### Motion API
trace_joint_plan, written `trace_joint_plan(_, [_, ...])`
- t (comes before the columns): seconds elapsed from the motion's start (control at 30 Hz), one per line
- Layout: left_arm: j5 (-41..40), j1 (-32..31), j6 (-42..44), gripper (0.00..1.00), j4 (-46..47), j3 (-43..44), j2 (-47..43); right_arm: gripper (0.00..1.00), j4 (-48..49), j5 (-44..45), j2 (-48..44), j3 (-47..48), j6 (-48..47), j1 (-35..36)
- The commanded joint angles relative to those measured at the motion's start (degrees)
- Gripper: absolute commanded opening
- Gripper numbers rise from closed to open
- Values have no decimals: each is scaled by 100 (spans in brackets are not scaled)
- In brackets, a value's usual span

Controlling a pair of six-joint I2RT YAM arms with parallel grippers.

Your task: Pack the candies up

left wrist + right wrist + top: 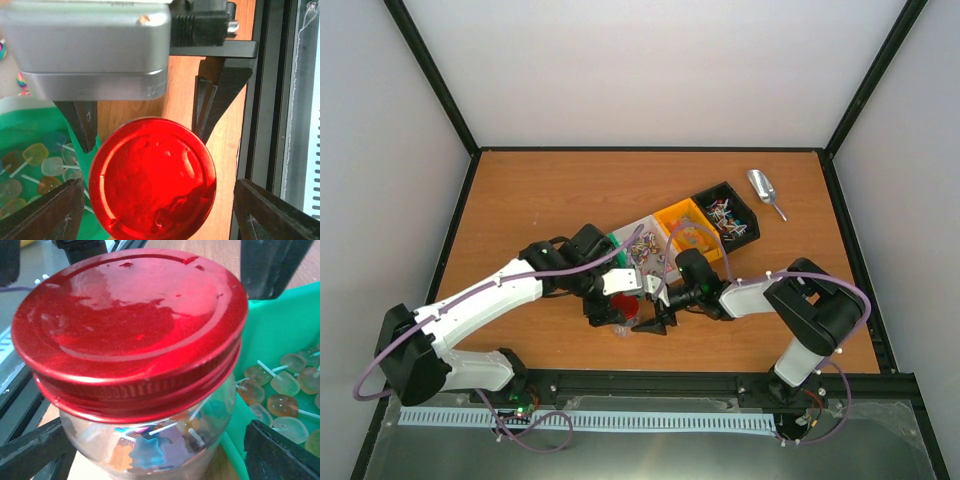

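While their jaws stand apart, the left gripper (159,187) and right gripper (155,447) flank the upright red-lidded jar (625,305) of candies (145,452), lower centre overhead, equally near, holding nothing.

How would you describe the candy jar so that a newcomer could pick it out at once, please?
On the wooden table, a row of bins runs diagonally from the far right. At its near end, beside the green bin, stands the glass jar. It alone has a round red lid, with candies visible through its clear wall.
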Motion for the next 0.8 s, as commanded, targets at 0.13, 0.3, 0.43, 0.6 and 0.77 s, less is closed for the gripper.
trace_joint_plan(0.13, [-210, -206, -140, 81, 123, -194, -231, 83, 767, 266, 177, -76, 344, 131])
trace_joint_plan(0.3, [-283, -305, -64, 74, 144, -202, -291, 82, 750, 297, 203, -83, 311, 132])
trace_joint_plan(0.43, [-313, -327, -18, 71, 152, -232, -276, 80, 698, 322, 200, -60, 276, 132])
trace_joint_plan(0.6, [-124, -372, 485, 63, -148, -277, -234, 75, 566, 278, 173, -48, 68, 132])
trace_joint_plan(0.77, [-84, -372, 1313, 60, -654, -90, 21, 70, 205, 63, 184, 75, -270, 132])
